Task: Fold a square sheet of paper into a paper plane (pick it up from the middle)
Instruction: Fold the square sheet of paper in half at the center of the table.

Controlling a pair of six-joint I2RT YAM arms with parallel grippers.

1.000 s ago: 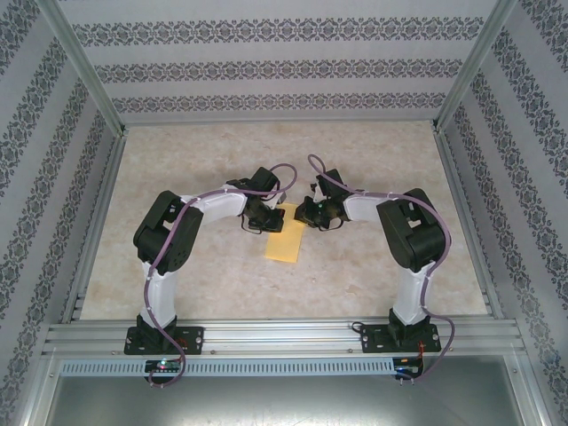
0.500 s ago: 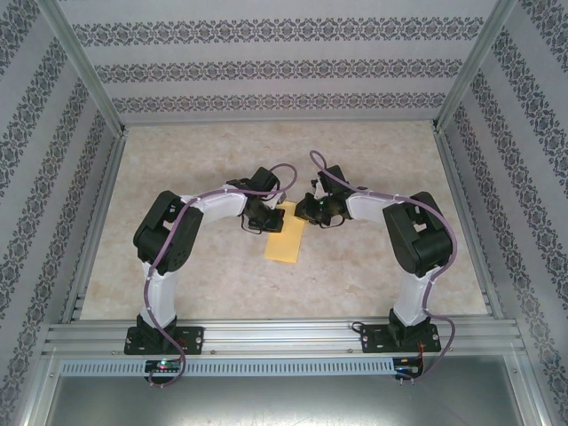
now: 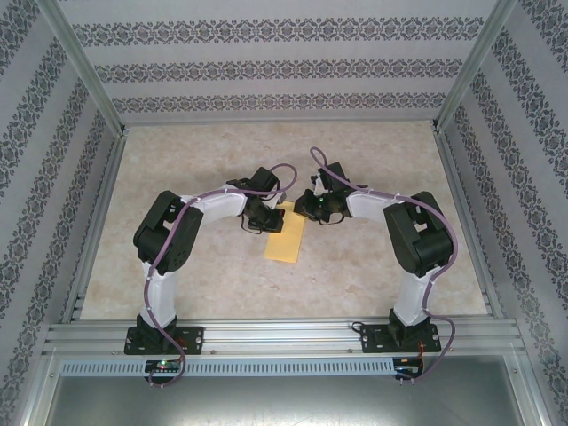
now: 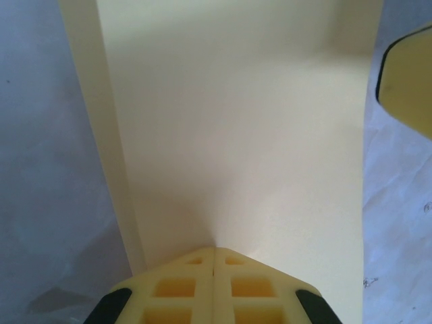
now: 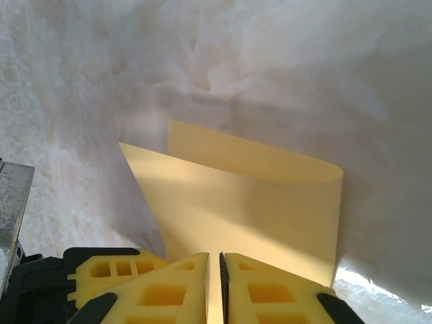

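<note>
The square sheet of paper (image 3: 286,240) lies folded into a narrow yellow rectangle at the middle of the table. My left gripper (image 3: 273,220) is at its far left edge. In the left wrist view its jaws (image 4: 214,250) are shut, with their tips resting on the paper (image 4: 236,135). My right gripper (image 3: 304,209) is at the far right corner. It is slightly open at an edge of the sheet (image 5: 256,202), a sliver showing between the jaws. That loose flap stands up and curls over. One right finger (image 4: 408,81) shows at the upper right of the left wrist view.
The tabletop (image 3: 373,160) is pale and marbled, framed by aluminium rails (image 3: 284,333) at the near edge. Patterned walls (image 3: 266,71) close the back and both sides. A left finger (image 5: 108,270) sits close beside the right jaws.
The right gripper has shifted slightly toward the far side with the paper's edge, and its elbow has swung a little. The left arm has not moved.
</note>
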